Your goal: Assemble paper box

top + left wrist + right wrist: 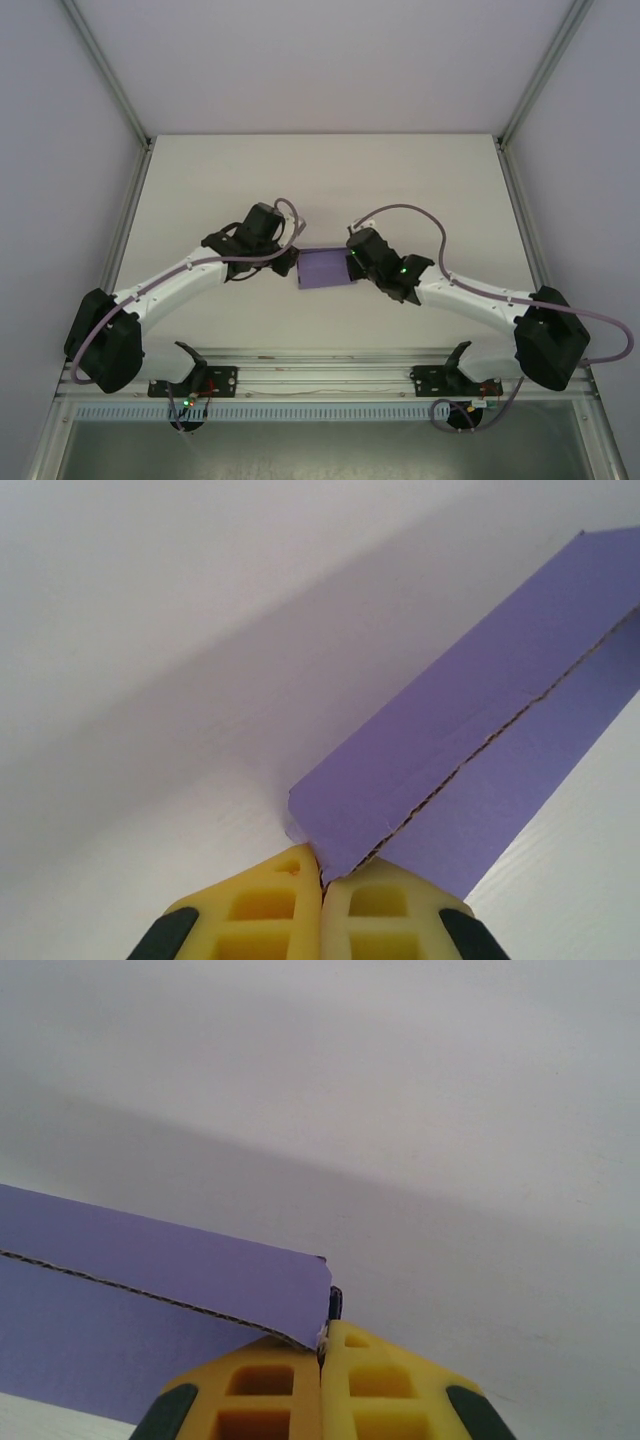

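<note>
small flat rectangular purple card box (325, 268) held above mid white table (200, 200), long side running left-right, about level. plain matte purple, thin card. close up: two purple panels (450, 710) meet along lengthwise seam, raw brownish cut edge showing all along it, upper panel lapping over lower one (150, 1250). left end corner pinched in left gripper (322, 880), right end corner pinched in right gripper (322, 1345).
</note>
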### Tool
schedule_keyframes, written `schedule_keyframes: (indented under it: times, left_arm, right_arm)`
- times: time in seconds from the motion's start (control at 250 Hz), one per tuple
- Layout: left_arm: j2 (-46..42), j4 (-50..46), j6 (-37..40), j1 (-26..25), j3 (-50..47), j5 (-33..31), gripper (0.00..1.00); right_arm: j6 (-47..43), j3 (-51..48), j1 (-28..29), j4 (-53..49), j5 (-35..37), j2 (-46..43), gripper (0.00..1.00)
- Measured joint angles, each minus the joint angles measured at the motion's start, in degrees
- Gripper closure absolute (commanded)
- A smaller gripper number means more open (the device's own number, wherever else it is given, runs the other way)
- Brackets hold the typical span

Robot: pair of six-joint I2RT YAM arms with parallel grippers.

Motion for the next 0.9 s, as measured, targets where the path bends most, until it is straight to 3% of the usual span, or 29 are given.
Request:
schedule_keyframes:
  times: [0.176,0.48,0.899]
  left_arm:
    - [0.0,-1.86,-10.27,0.02,0.48,2.69,1.0]
    - [1.09,-10.38,-18.58,1.9,5.03,7.91,1.0]
    - [3.76,-10.84,-28.15,1.75,6.82,6.36,1.0]
  right_arm:
    - [-2.91,0.0,2.16,-0.15,4.28,0.68,1.0]
    - [-6.29,-1.33,6.82,2.71,12.28,2.27,1.0]
    - [-5.7,-3.3,8.07,5.84,14.99,1.97,1.0]
